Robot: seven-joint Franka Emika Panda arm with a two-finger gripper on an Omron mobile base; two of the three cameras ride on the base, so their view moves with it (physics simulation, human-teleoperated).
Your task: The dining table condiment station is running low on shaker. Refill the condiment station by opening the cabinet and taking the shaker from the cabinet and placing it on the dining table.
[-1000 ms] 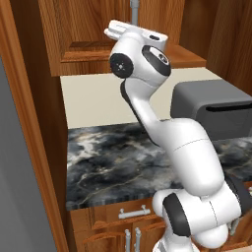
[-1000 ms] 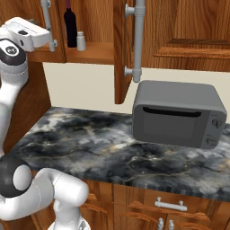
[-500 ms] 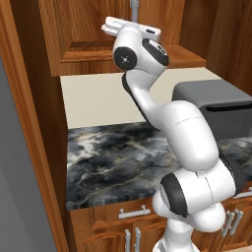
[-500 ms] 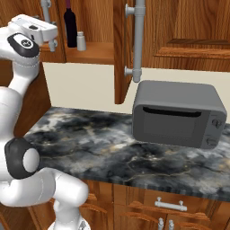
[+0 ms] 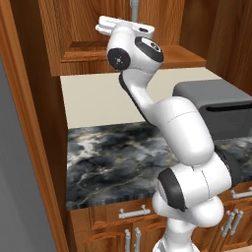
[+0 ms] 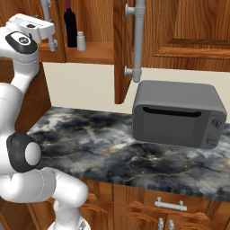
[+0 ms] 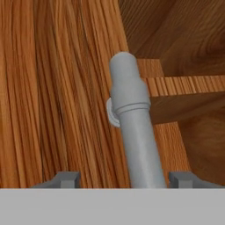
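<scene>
Right up close, the gripper (image 7: 123,179) had its two tips spread on either side of a grey bar handle (image 7: 134,132), not yet squeezing it. That handle belonged to the left door of the cabinet (image 6: 177,27). Opening looked like the step in hand; next, the tips needed to pinch the bar and pull. Below sat a dark marbled counter (image 6: 103,148) with a grey microwave (image 6: 179,114) on it. Farther back, the shaker (image 6: 81,41) stood on the cabinet shelf, just beside a tall dark wine bottle (image 6: 70,24).
</scene>
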